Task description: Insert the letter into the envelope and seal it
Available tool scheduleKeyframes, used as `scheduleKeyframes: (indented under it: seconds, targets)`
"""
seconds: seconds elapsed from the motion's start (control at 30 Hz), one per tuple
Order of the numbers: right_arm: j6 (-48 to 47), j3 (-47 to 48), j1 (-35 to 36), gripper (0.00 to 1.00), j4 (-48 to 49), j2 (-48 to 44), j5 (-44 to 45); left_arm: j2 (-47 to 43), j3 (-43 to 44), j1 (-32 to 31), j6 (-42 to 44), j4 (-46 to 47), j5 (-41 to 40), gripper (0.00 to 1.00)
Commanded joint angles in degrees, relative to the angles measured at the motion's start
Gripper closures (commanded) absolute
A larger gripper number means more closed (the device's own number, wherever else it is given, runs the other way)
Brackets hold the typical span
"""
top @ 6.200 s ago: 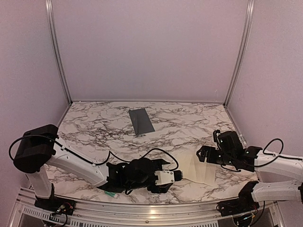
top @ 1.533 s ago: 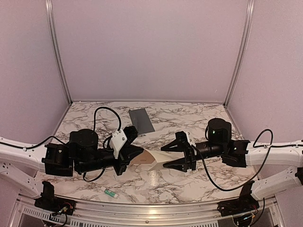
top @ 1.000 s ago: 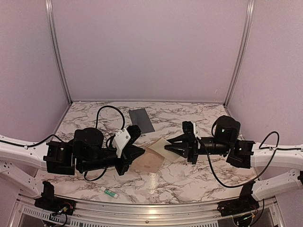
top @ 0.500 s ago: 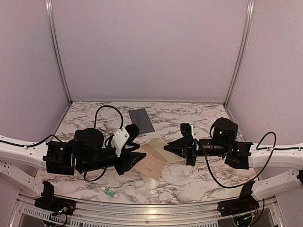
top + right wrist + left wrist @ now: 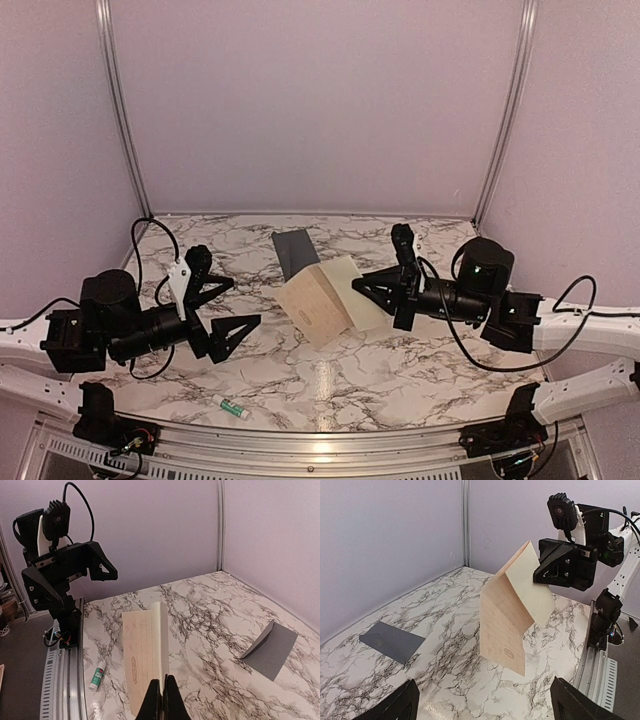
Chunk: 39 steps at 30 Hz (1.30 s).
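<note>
The letter (image 5: 316, 302) is a cream sheet folded into a tent shape, hanging in the air above the middle of the table. My right gripper (image 5: 358, 286) is shut on its right edge. In the right wrist view the letter (image 5: 144, 655) stands edge-on from the closed right gripper (image 5: 162, 694). My left gripper (image 5: 226, 306) is open and empty, well to the left of the letter. In the left wrist view the letter (image 5: 507, 617) hangs ahead. The dark grey envelope (image 5: 298, 254) lies flat at the back centre, behind the letter.
A small white-and-green tube (image 5: 232, 407) lies near the front edge on the left, also visible as the tube (image 5: 97, 675) in the right wrist view. The marble table (image 5: 420, 370) is walled at the back and both sides.
The left gripper let go of the letter, opened wide and drew back to the left. The right gripper closed on the letter and lifted it, so it now hangs folded.
</note>
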Motion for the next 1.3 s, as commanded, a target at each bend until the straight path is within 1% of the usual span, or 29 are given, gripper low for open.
scheduleKeyframes:
  seconds: [0.0, 0.13, 0.27, 0.33, 0.47, 0.53, 0.6, 0.77, 0.83, 0.97, 1.03, 1.2, 1.27]
  targets:
    - [6.6, 4.2, 0.4, 1.00, -1.3, -4.1, 0.9, -6.3, -3.4, 4.7, -1.4, 2.6, 8.6, 0.06]
    - [9.4, 5.6, 0.4, 1.00, -1.5, -6.5, -3.0, -8.6, -4.3, 8.1, -1.0, 3.4, 13.9, 0.12]
    - [12.0, 6.1, 0.4, 1.00, 0.0, -7.9, -8.9, -7.4, -4.2, 10.5, -0.5, 5.7, 22.7, 0.15]
    - [13.1, 5.9, 0.4, 1.00, 1.4, -8.1, -12.5, -6.0, -3.6, 10.6, 0.5, 6.6, 26.6, 0.18]
    - [15.5, 5.6, 0.4, 1.00, 4.7, -7.3, -18.5, -2.1, -1.5, 10.6, 2.1, 7.9, 32.5, 0.30]
    - [16.6, 5.6, 0.4, 1.00, 6.3, -6.5, -20.1, -0.1, 0.0, 10.6, 2.1, 8.6, 33.8, 0.33]
    - [17.4, 5.8, 0.4, 1.00, 7.5, -5.2, -21.6, 2.6, 1.6, 10.6, 3.9, 9.1, 36.1, 0.37]
    - [18.4, 6.3, 0.4, 1.00, 9.3, -2.6, -23.0, 7.2, 4.5, 10.6, 4.2, 10.9, 40.9, 0.47]
    - [18.9, 6.4, 0.4, 1.00, 10.3, -1.4, -23.8, 8.8, 5.3, 10.6, 4.0, 12.0, 43.3, 0.47]
    - [19.2, 6.7, 0.4, 1.00, 11.3, 0.7, -24.1, 11.8, 6.9, 10.5, 3.0, 13.8, 46.8, 0.42]
    - [19.4, 6.7, 0.4, 1.00, 12.0, 1.6, -24.6, 13.2, 7.6, 10.5, 2.9, 14.2, 47.4, 0.40]
    - [19.7, 6.5, 0.4, 1.00, 12.7, 2.5, -25.2, 16.2, 9.0, 10.5, 2.9, 15.6, 48.1, 0.39]
    - [19.7, 6.4, 0.4, 1.00, 12.8, 2.7, -25.3, 17.6, 9.6, 10.4, 1.1, 16.4, 48.5, 0.39]
